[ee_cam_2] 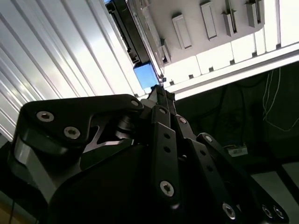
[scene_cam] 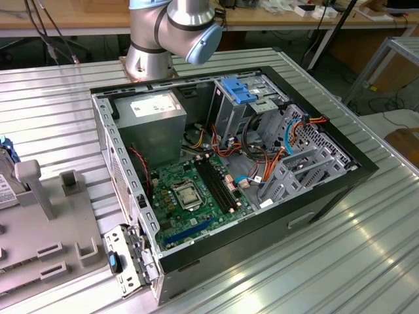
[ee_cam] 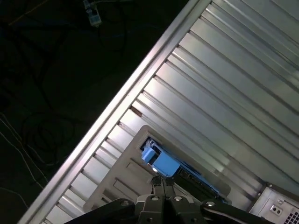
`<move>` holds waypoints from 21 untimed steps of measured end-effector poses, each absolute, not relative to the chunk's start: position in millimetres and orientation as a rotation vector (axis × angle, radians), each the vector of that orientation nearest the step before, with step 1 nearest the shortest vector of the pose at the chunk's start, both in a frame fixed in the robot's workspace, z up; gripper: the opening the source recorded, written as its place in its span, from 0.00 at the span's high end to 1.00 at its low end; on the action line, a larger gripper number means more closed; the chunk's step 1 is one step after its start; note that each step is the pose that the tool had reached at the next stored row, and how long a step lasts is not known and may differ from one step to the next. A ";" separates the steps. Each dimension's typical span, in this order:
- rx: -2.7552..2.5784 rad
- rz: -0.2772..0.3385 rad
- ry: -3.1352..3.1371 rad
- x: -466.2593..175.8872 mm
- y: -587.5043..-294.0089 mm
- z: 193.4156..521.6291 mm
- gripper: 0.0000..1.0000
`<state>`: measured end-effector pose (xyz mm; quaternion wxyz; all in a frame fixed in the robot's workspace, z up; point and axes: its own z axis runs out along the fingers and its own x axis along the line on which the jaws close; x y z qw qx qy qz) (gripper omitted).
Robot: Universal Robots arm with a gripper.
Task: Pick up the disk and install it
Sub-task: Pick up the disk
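Gripper [ee_cam: 163, 183], fingers pressed together, hovers just beside the disk [ee_cam: 161, 161] standing in a grey holder [ee_cam: 122, 173].

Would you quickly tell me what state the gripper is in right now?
Gripper: jaws shut, tips right at the disk; whether it actually grips the disk cannot be told.

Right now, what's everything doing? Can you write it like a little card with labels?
Arm: gripper right at the blue end of the disk; contact unclear
Disk spot: on edge in the grey holder, outside the computer
Holder spot: on the ribbed metal table
Computer: case lying open, motherboard showing
Inside too: blue-latched drive cage
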<state>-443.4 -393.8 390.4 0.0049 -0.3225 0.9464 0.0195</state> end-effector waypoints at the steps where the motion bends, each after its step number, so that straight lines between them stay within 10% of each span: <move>1: -1.028 0.061 2.958 -443.5 -393.8 390.4 0.89; 21: -1.531 0.062 2.740 -444.6 -393.7 390.3 0.89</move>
